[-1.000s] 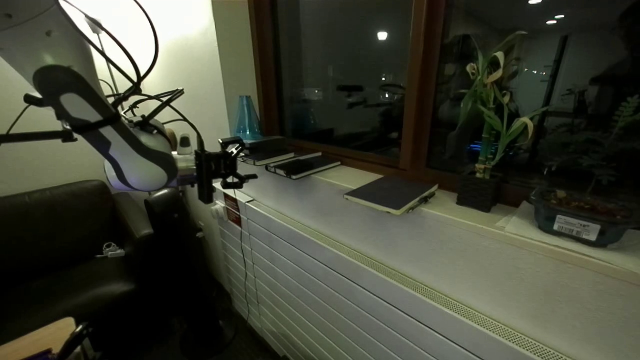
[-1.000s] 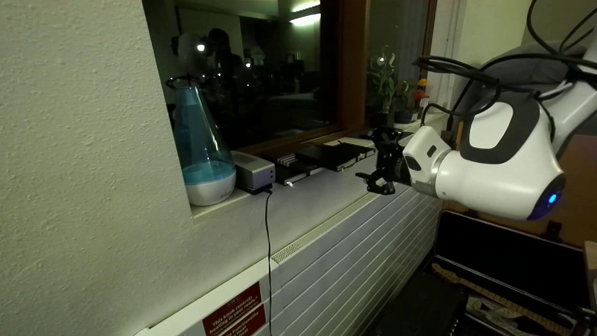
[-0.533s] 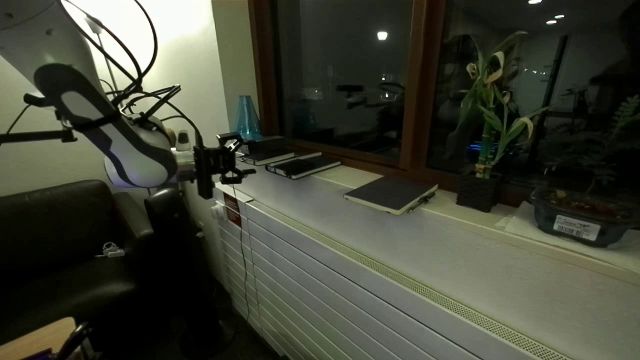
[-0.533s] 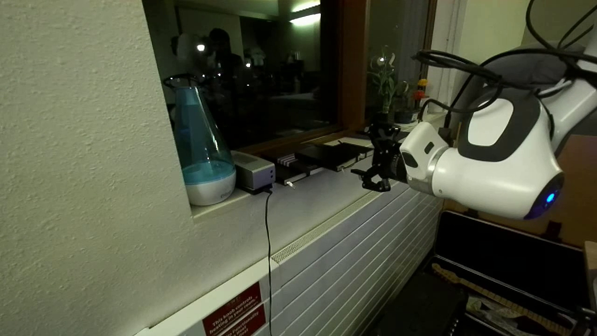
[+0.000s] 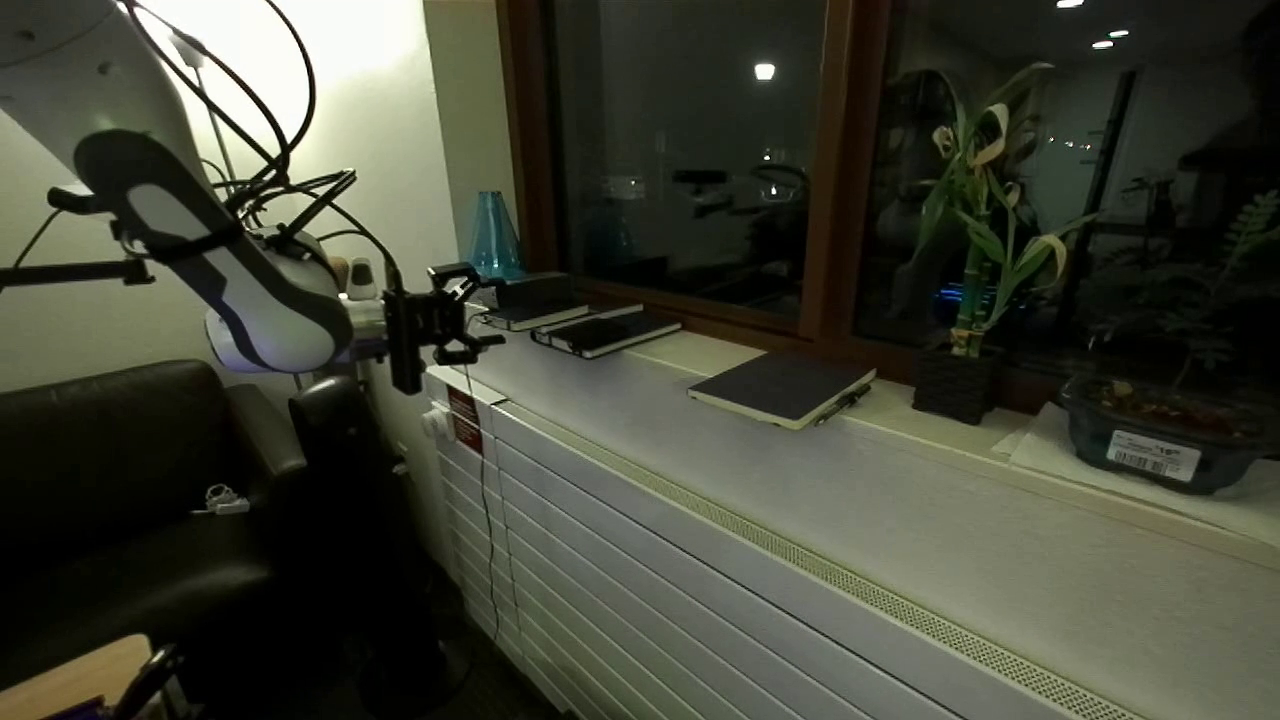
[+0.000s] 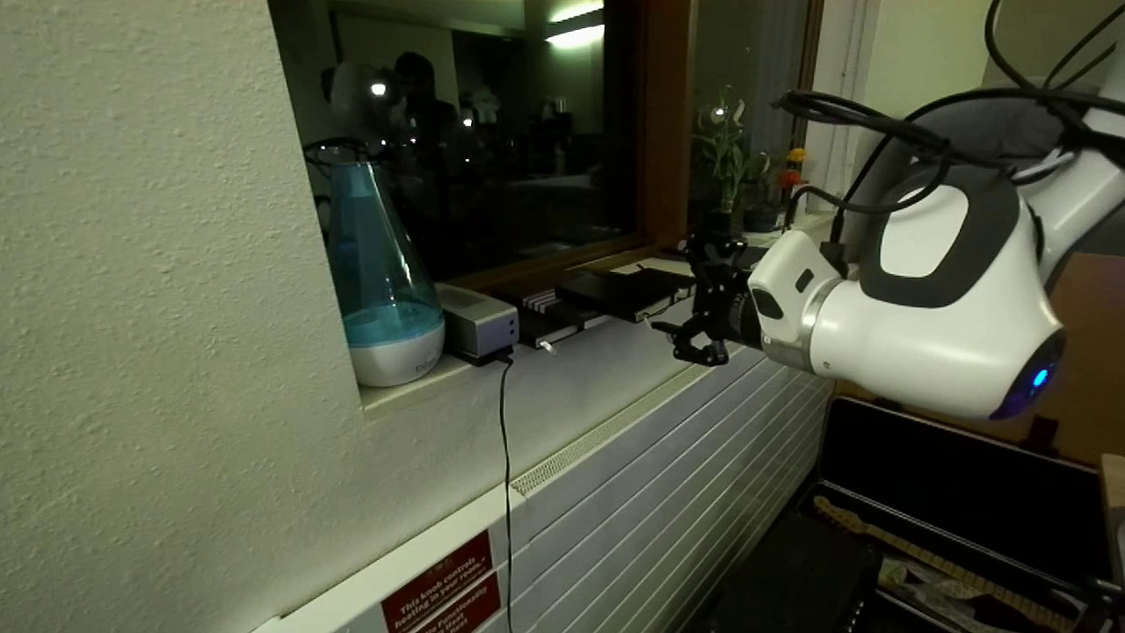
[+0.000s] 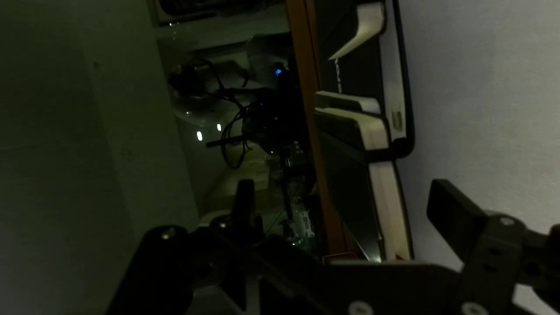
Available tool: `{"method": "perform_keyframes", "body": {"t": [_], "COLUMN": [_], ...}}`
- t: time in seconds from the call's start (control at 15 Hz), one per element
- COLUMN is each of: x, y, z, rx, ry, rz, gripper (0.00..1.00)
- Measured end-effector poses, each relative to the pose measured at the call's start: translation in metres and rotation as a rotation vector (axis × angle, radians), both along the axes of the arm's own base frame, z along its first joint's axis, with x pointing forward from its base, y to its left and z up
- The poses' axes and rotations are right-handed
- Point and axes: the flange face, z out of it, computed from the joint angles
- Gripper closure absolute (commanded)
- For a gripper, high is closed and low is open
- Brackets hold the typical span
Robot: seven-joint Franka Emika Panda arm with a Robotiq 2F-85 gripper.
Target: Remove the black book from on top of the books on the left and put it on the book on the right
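Compared with a second ago, the black two-fingered gripper (image 6: 670,290) has shifted a little leftward and slightly up in both exterior views, carried by the white robot arm with dark grey trim (image 6: 932,343); in an exterior view it now overlaps slightly more of the right-hand end of the small, thin, black-covered book (image 6: 620,294). That book has stayed in place among the thin, flat, dark-covered books with pale page edges (image 5: 540,313) at the left, and the wide, flat, dark-covered book (image 5: 785,384), also pale at its page edges, is likewise unmoved farther right along the pale windowsill (image 5: 900,490), a slim black pen (image 5: 843,404) just beside it. The fingers (image 7: 455,216) are spread wide, their tips well apart. In the wrist view the black-covered book, its pale page edge crossed by a dark band, lies in the space seen between them but beyond the tips, and part of it is hidden by the gripper; one tip shows against the dark window pane (image 5: 690,120), the other against the windowsill. The fingertips look apart from that book; how deep the gap is cannot be told, and the dark covers make it hard to see exactly how the books overlap.
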Motion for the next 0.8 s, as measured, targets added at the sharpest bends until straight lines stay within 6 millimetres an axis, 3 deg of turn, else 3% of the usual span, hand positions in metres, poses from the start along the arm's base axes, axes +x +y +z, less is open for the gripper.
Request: {"method": "perform_keyframes", "body": {"t": [0.67,0.8], "x": [0.0023,0.0025], "y": [0.0086,0.0086], "z": [-0.0037,-0.0043], "rx": [0.005,0.005], "ry": [0.006,0.007], "rz": [0.011,0.011], "gripper": [0.92,1.0]}}
